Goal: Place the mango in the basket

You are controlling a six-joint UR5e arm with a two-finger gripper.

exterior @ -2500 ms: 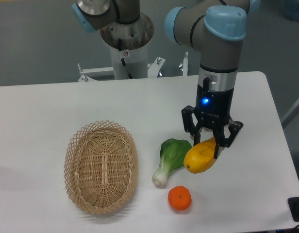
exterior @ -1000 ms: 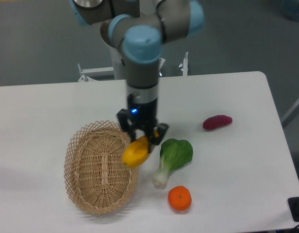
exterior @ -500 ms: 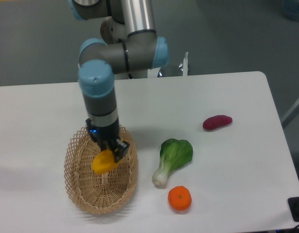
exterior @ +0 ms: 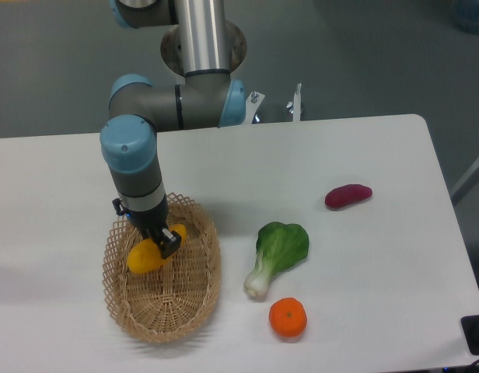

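Note:
The yellow-orange mango (exterior: 146, 256) hangs over the inside of the tan wicker basket (exterior: 191, 307), toward its upper left part. My gripper (exterior: 155, 238) points straight down above the basket and is shut on the mango's upper end. Whether the fruit touches the basket floor cannot be told from this view.
A green bok choy (exterior: 277, 254) lies just right of the basket. A small round orange (exterior: 288, 318) sits below it near the front edge. A dark red-purple oblong item (exterior: 347, 196) lies farther right. The arm's base stands at the back of the white table (exterior: 61, 179).
My gripper carried the mango leftward from beside the bok choy, over the basket rim, and now holds it lower and further left inside the basket.

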